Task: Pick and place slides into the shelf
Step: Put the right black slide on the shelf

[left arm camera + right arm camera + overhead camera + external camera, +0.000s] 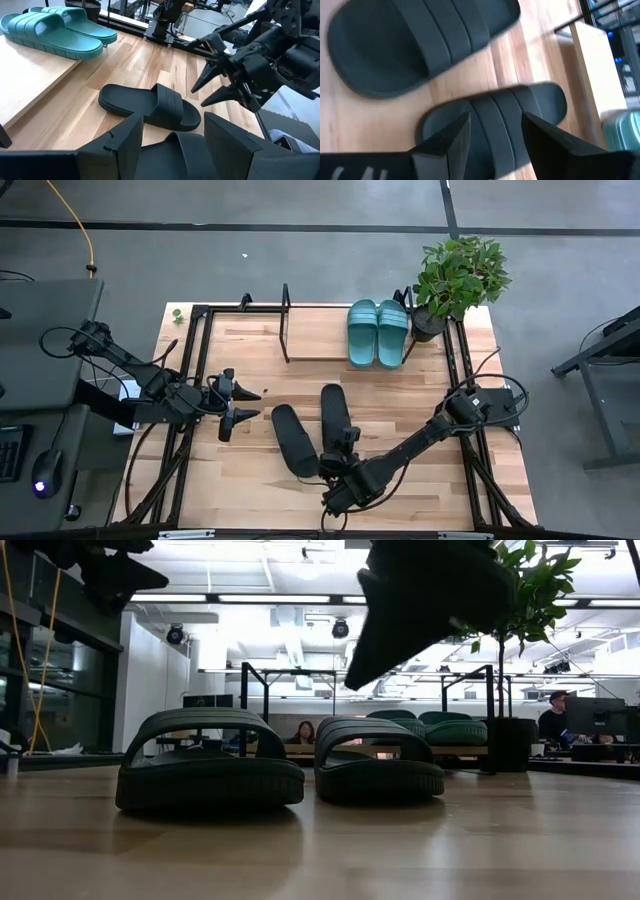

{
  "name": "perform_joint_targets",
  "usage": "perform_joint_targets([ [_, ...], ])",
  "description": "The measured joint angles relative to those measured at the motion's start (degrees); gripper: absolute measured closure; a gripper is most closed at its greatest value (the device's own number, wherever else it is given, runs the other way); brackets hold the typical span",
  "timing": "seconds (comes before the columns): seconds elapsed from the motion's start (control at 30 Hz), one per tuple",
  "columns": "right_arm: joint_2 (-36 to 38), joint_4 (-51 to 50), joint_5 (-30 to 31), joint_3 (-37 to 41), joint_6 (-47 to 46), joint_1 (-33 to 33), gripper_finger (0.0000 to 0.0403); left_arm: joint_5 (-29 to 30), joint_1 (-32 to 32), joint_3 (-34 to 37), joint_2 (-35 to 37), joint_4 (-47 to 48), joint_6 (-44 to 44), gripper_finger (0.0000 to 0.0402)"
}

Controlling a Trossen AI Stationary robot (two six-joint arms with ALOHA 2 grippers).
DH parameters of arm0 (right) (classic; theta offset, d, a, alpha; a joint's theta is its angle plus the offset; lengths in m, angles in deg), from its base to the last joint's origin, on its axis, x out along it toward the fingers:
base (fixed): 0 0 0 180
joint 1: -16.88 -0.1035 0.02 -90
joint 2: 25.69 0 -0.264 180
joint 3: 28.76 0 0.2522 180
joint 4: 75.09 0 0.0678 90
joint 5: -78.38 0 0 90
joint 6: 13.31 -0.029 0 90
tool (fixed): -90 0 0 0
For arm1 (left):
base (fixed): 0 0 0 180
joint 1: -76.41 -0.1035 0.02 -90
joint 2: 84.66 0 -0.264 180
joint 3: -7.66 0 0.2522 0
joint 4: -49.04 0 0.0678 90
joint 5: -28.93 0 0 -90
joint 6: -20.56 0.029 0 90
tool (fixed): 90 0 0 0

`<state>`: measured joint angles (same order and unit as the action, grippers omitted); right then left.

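1. I saw the wooden desk [420,395] carrying everything, with a large black tube frame [195,360] around its edge.
2. The shelf [320,330] sat at the far side of the desk, its light board between thin black uprights.
3. A potted plant [458,275] stood at the far right corner, just beside the shelf's right end.
4. Two teal slides [378,332] lay side by side on the right part of the shelf board, touching each other.
5. Two black slides lay on the desk in front of the shelf: the left black slide [294,439] angled, the right black slide [336,418] close beside it, neither touching the shelf.
6. The right gripper [348,442] hovered over the near end of the right black slide; in its wrist view the jaws stood part open, straddling that slide's strap without gripping it.
7. The left gripper [244,406] waited above the desk, left of the black slides, jaws part open and holding nothing.
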<state>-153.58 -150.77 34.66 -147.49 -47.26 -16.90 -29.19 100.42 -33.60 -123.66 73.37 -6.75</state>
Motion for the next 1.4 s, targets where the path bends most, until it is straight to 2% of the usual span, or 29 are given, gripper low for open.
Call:
perform_joint_targets([
  [0.3,-0.1,0.4,-2.3,6.3,-2.2,-0.4,0.0236,0.0,0.0,0.0,0.0,0.0,0.0,0.0208],
  [0.6,-0.1,1.8,-1.8,10.1,-4.8,-0.2,0.0236,0.0,0.0,0.0,0.0,0.0,0.0,0.0208],
  [1.4,-0.1,4.3,0.7,11.0,-8.6,2.3,0.0236,0.0,0.0,0.0,-0.3,0.0,0.0,0.0208],
])
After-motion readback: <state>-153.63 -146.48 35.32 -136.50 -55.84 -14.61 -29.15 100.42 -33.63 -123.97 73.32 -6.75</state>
